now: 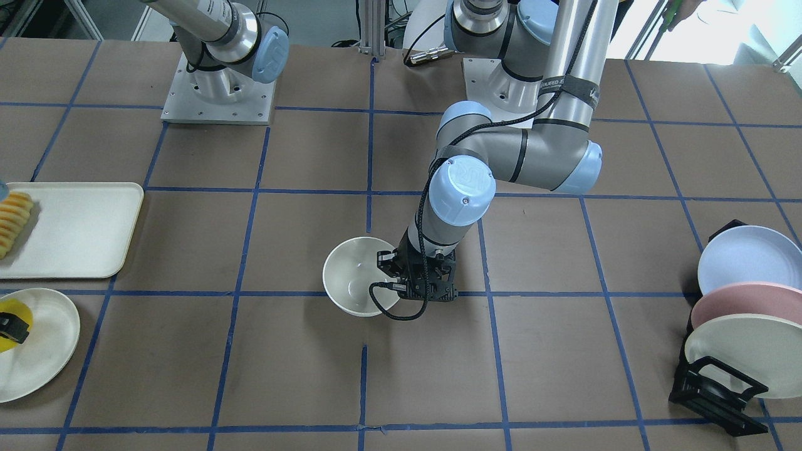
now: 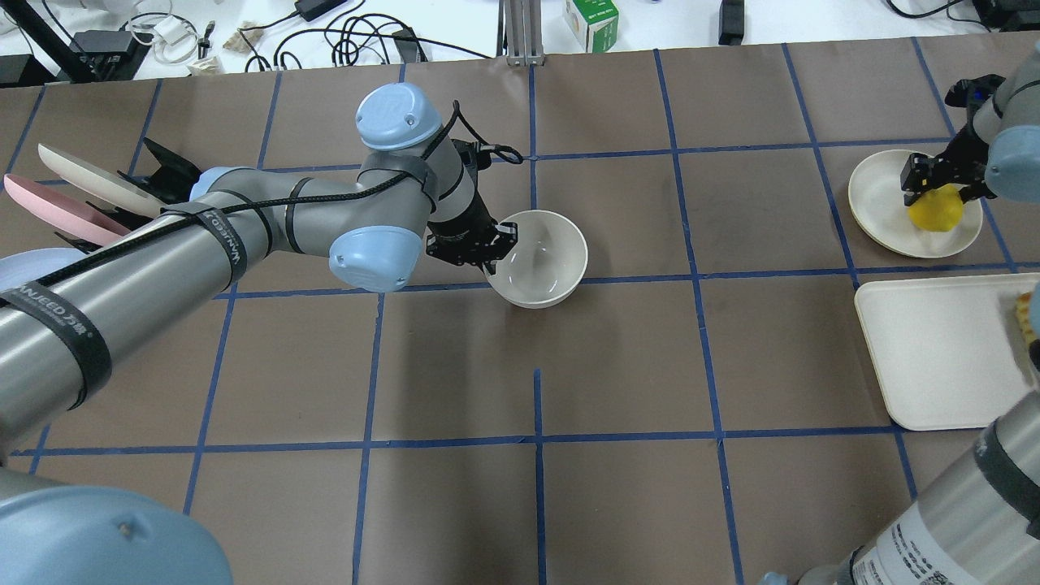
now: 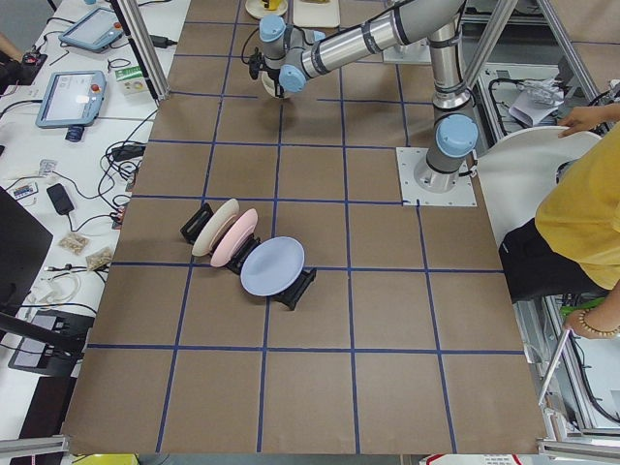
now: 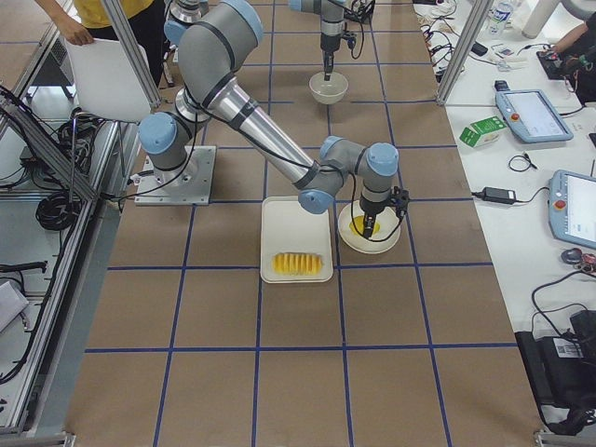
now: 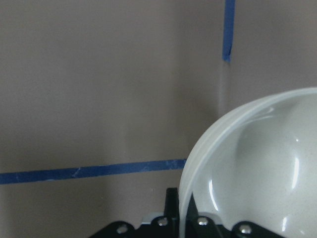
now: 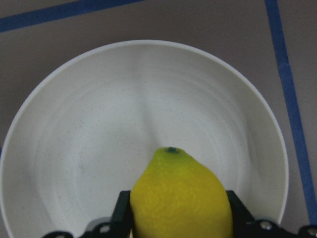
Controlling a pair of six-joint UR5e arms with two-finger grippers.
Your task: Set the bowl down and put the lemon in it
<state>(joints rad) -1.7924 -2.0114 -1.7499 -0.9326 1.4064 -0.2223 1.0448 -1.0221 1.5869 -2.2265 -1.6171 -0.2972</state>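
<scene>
- Left tool: clamped on the rim of the bowl, which stands upright at mid-surface, beside a blue tape line.
- Right tool: clamped on the lemon, over a shallow cream plate, well apart from the bowl.

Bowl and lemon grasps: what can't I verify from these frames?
- Whether the left gripper clamps the bowl rim: the jaws are cut off by the left wrist view's bottom edge, and are small and dark in the exterior views.
- Whether the lemon rests on the plate: the lemon hides its own underside, and it is too small elsewhere.
</scene>
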